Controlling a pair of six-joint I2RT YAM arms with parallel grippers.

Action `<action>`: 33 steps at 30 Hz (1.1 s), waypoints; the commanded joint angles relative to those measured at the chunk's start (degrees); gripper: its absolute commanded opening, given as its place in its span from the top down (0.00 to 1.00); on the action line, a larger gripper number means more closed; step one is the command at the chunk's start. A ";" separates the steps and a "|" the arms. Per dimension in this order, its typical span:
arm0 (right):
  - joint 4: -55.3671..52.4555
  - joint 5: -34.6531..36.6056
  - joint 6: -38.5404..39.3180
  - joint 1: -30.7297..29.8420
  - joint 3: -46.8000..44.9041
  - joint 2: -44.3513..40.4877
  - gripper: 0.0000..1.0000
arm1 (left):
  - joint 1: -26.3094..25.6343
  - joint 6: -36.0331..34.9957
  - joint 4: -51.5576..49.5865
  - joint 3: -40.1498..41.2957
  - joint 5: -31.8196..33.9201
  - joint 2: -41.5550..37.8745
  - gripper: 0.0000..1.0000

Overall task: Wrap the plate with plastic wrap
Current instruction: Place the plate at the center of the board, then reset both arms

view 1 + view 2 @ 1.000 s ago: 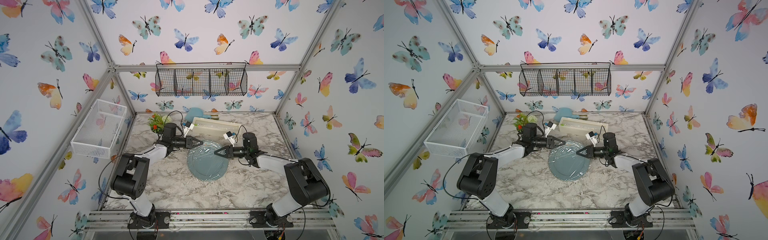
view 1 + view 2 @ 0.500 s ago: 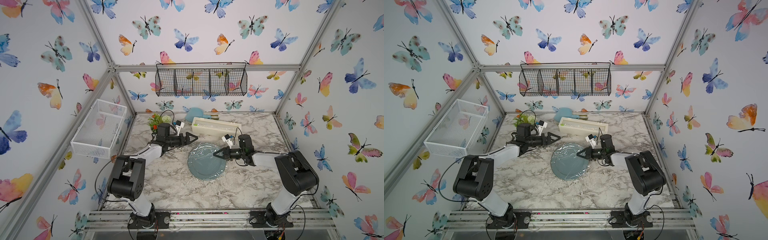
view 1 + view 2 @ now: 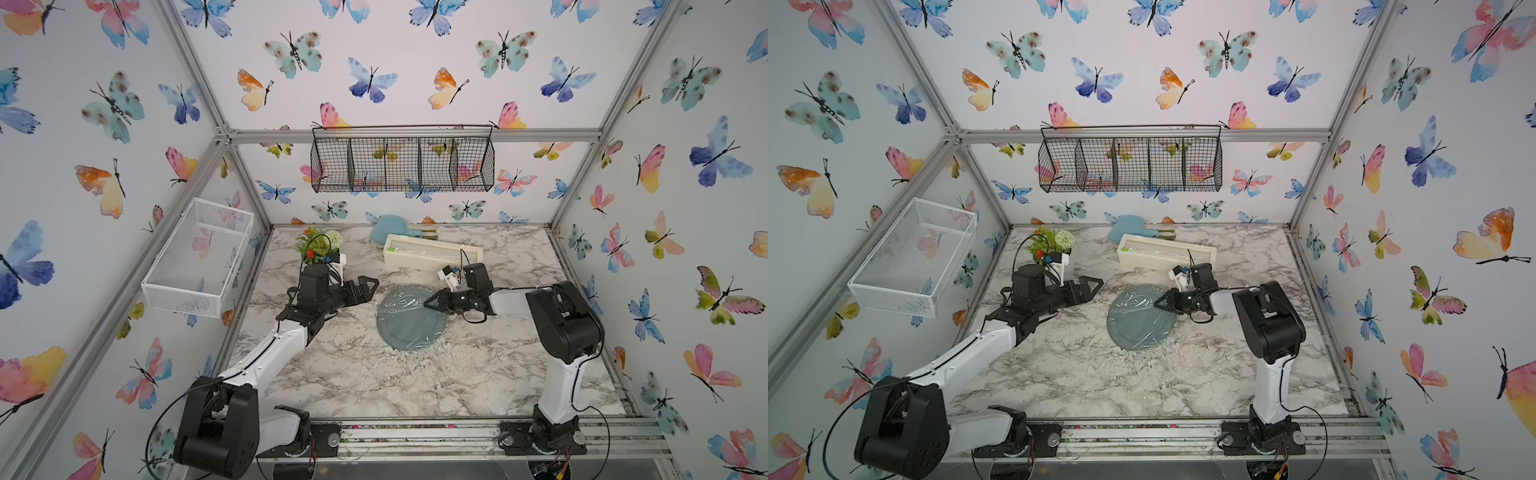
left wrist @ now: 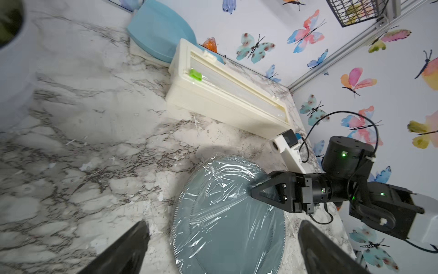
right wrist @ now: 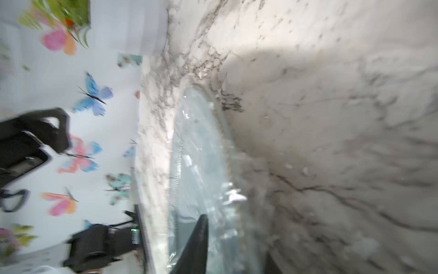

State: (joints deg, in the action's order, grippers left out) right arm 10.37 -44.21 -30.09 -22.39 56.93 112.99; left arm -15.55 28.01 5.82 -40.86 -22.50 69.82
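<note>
The grey-blue plate (image 3: pixel 409 328) (image 3: pixel 1138 328) (image 4: pixel 227 239) lies flat on the marble table. Wrinkled, glossy plastic wrap (image 3: pixel 405 301) (image 4: pixel 213 189) is stretched over it. My left gripper (image 3: pixel 371 289) (image 3: pixel 1095 290) (image 4: pixel 221 224) hangs wide open and empty, a short way left of the plate. My right gripper (image 3: pixel 426 304) (image 3: pixel 1156 304) (image 4: pixel 252 191) sits at the plate's far right rim. In the blurred right wrist view its jaws (image 5: pixel 234 237) stand a little apart, with the wrapped rim (image 5: pixel 196 142) between them.
The cream wrap box (image 3: pixel 432 253) with its green slider (image 4: pixel 195 74) lies behind the plate. Behind the box rests a light-blue dish (image 3: pixel 386 232). A potted plant (image 3: pixel 318 245) stands at the back left. Wire baskets hang on the left wall (image 3: pixel 199 253) and back wall (image 3: pixel 403 164).
One second ago both grippers held the plate raised by opposite rims. The plate has come down flat. My left gripper opened and drew back left, and the right jaws have parted.
</note>
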 commanded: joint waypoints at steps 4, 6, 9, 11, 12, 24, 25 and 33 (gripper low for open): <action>-9.01 9.46 5.74 1.33 -1.97 0.58 0.53 | -0.52 -3.19 -2.72 -0.24 6.29 -3.63 0.02; -9.48 11.50 5.60 1.88 -3.15 -1.02 0.38 | -0.49 -3.41 -3.98 -0.70 5.94 -3.25 0.02; -12.66 15.99 5.98 3.22 -4.52 -5.37 0.14 | -0.74 -2.89 -6.03 -0.83 9.13 -3.52 0.02; -16.31 19.85 6.75 4.63 -5.27 -10.00 0.02 | -1.06 -3.57 -7.45 -0.88 13.89 -4.30 0.02; -18.11 21.63 7.26 5.24 -5.52 -12.09 0.02 | -1.14 -3.97 -7.65 -0.51 16.37 -4.82 0.02; -3.88 62.41 22.12 7.01 -17.17 -41.19 0.02 | -1.17 -32.05 21.02 18.41 48.65 -8.53 0.02; 3.53 61.67 27.04 7.06 -21.95 -42.46 0.02 | -1.17 -34.21 25.30 20.74 48.27 -8.04 0.02; 45.46 61.69 32.45 10.55 -41.45 -33.15 0.02 | -0.82 -37.38 57.61 34.40 48.65 0.78 0.02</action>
State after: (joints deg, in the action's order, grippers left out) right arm 33.87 15.66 -0.40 -13.06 16.88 76.36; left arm -16.62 -4.69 42.61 -9.30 24.14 68.45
